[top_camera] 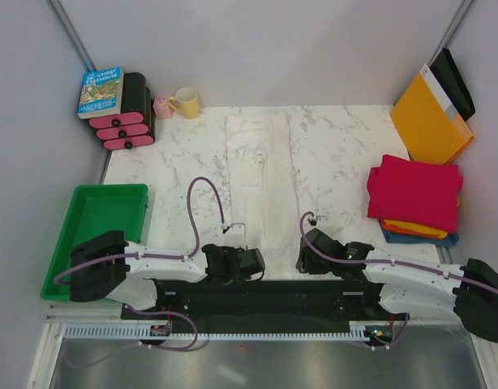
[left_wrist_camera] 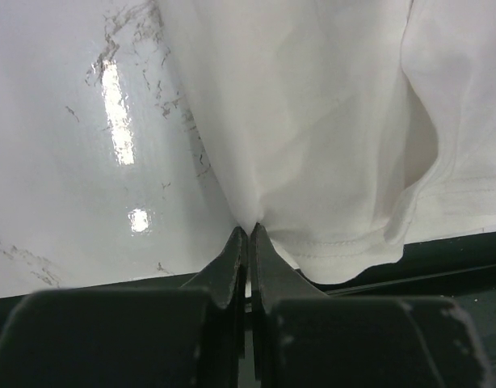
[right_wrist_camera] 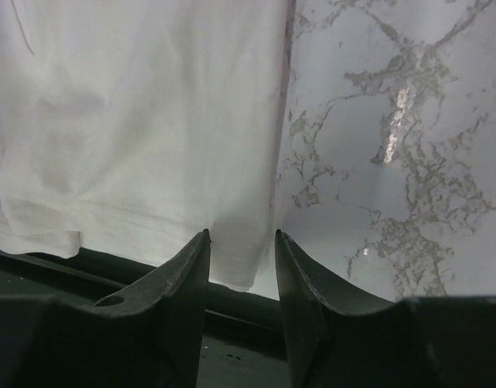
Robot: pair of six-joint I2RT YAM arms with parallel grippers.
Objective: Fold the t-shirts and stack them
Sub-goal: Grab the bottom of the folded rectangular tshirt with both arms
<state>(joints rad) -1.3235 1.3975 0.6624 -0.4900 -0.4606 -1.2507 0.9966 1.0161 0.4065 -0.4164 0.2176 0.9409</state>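
Note:
A large white t-shirt (top_camera: 261,174) lies folded into a long strip down the middle of the marbled table, its hem at the near edge. My left gripper (top_camera: 251,254) is at the hem's left corner, and its jaws are shut on a pinch of the white cloth (left_wrist_camera: 250,229). My right gripper (top_camera: 302,256) is at the hem's right corner. It stands open there, with the white t-shirt corner (right_wrist_camera: 240,242) lying between its fingertips (right_wrist_camera: 201,242). At the right, folded t-shirts form a stack: crimson red (top_camera: 415,193) on top, orange (top_camera: 411,228) and dark blue (top_camera: 421,240) beneath.
A green tray (top_camera: 95,235) hangs off the table's left edge. At the back left are a book (top_camera: 100,91) on a black and pink stand (top_camera: 127,121), a pink cup (top_camera: 162,106) and a yellow mug (top_camera: 186,103). An orange-yellow envelope (top_camera: 431,121) leans at the back right.

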